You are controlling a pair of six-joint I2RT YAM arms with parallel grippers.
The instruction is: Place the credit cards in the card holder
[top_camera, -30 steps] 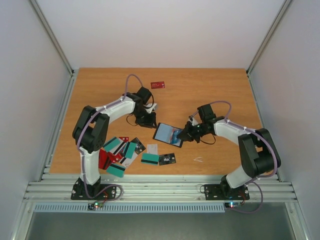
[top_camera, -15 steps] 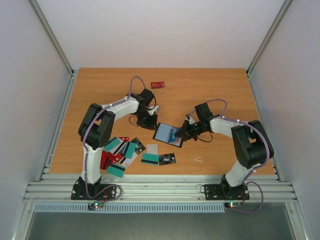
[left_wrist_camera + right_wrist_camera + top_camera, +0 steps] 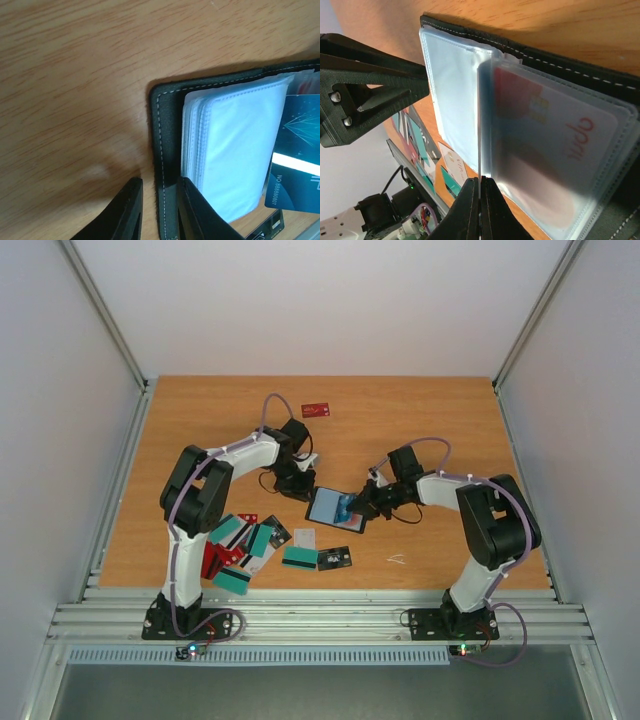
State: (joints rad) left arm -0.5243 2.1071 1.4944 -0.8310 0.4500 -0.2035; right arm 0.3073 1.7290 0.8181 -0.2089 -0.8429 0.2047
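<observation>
We see card holder (image 3: 335,509) open at middle of table (image 3: 440,420). Our left gripper (image 3: 160,184) straddles cover edge, likely steadying it; clamped or not, we cannot tell. Our right gripper (image 3: 480,182), fingers closed, pinches blue card (image 3: 296,150), apparently to feed sleeve. Spare credit cards (image 3: 240,545) toward near-left corner.

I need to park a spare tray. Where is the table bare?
Bare: the far right corner of the table, beyond the right arm; also the far left, left of the red card. Crowded: near left, where the cards lie, and the middle around the holder.
</observation>
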